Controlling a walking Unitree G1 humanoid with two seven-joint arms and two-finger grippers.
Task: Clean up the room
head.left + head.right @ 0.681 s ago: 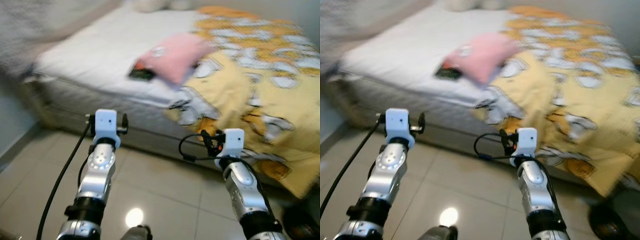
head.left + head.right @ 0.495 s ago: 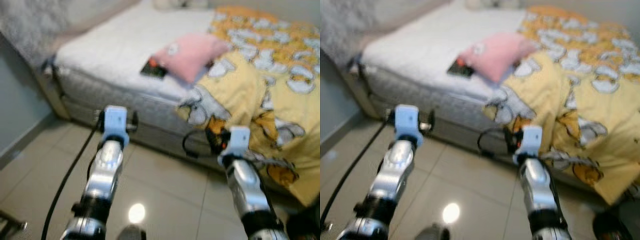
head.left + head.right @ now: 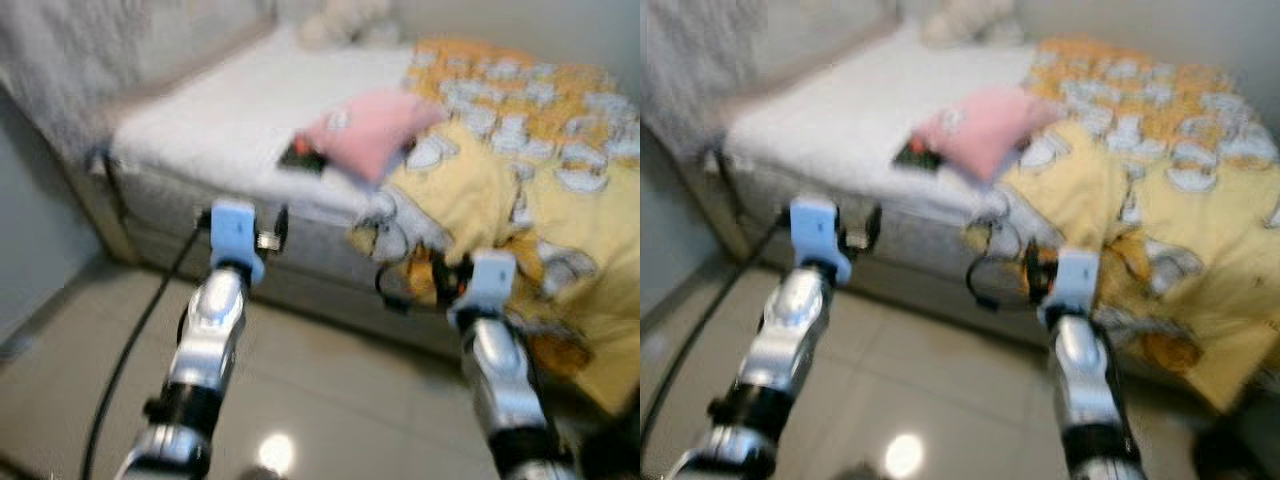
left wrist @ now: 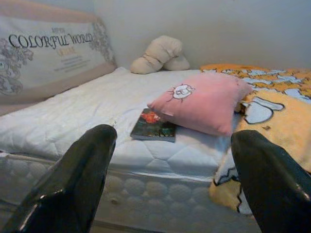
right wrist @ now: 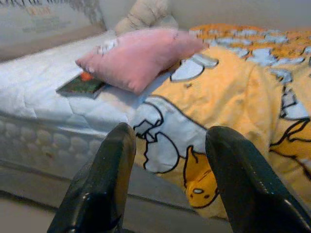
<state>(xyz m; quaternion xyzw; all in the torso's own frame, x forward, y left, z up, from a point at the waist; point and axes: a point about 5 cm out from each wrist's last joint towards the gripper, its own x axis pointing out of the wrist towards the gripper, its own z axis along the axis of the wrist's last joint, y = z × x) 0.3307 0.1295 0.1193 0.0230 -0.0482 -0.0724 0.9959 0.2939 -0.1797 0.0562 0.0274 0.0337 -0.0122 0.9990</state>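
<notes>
Arms raised toward bed [image 4: 73, 126]; left gripper [image 4: 175, 184] and right gripper [image 5: 167, 184] spread (both empty).

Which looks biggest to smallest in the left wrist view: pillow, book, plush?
1. pillow, clearly largest.
2. plush and book look about alike; the plush lies farther back, so their order is unsure.

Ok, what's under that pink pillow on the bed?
A dark book with a red-orange cover picture lies on the white mattress, one edge tucked under the pink pillow. The pillow's far side meets the yellow blanket. Anything else beneath the pillow is hidden.
</notes>
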